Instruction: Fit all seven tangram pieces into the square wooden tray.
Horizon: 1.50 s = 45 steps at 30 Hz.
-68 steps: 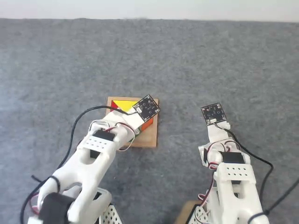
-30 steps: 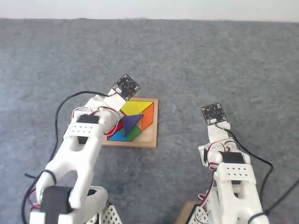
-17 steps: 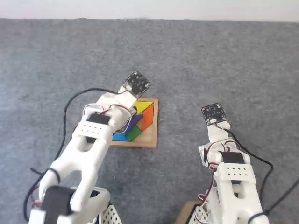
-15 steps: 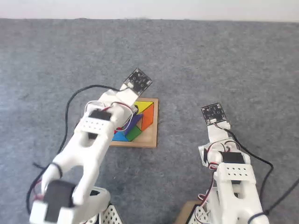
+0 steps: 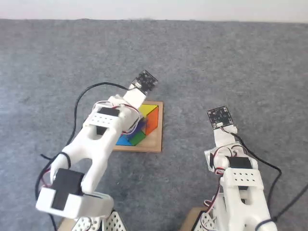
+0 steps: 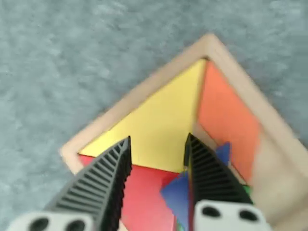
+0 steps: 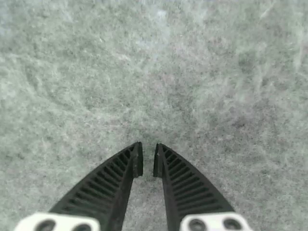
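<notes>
The left gripper hangs over the tray, jaws apart with nothing between them. In the tray lie the yellow piece, orange piece, red piece and blue piece. The right gripper, jaws almost together, sits well apart over the carpet.

Counted one square wooden tray. Six tangram pieces seen in it, one each: yellow piece, orange piece, red piece, dark blue piece, green piece, light blue piece. The left arm covered part, so the count may have been short. Arms: two, with the right arm.
</notes>
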Available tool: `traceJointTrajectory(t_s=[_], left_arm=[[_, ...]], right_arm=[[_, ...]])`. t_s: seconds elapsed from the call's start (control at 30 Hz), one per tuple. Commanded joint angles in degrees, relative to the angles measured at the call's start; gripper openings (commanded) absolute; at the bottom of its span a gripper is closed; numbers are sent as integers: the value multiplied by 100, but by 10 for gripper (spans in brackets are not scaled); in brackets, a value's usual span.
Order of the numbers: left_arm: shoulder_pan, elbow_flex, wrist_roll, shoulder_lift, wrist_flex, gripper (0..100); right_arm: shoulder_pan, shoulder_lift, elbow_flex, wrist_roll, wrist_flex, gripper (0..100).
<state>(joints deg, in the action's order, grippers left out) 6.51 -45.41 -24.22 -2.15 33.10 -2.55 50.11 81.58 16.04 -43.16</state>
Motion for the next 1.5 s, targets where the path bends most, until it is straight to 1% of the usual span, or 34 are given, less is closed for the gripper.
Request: traceJointTrajectory(t_s=[0.0,0.07,0.17,0.37,0.63,0.83,0.97,1.07,1.13,1.2,1.3,1.47], left_arm=[[334,-84,-9,-431,334,173],[440,-242,-53,-589,343,173],[527,-514,-352,-809,343,173],[466,-804,-510,-1248,387,173],[475,-848,-633,-1934,1116,173],[457,-857,-782,-2347,1846,172],[-88,-1051,-782,-3086,2391,148],[-431,-1543,-782,-3604,2453,150],[-554,-1833,-958,-3798,2462,158],[-677,-2018,-1160,-3833,2462,160],[-923,-2044,-1240,-3824,2462,160],[-1020,-2053,-1451,-3815,2435,160]], right_arm=[[48,84,-26,62,66,62],[48,84,-26,62,66,62],[48,84,-26,62,66,62],[48,84,-26,62,66,62],[48,84,-26,62,66,62],[48,84,-26,62,66,62],[48,84,-26,62,66,62],[48,84,-26,62,66,63],[48,84,-26,62,66,63],[48,84,-26,62,66,63],[48,84,-26,62,66,63],[48,84,-26,62,66,63]])
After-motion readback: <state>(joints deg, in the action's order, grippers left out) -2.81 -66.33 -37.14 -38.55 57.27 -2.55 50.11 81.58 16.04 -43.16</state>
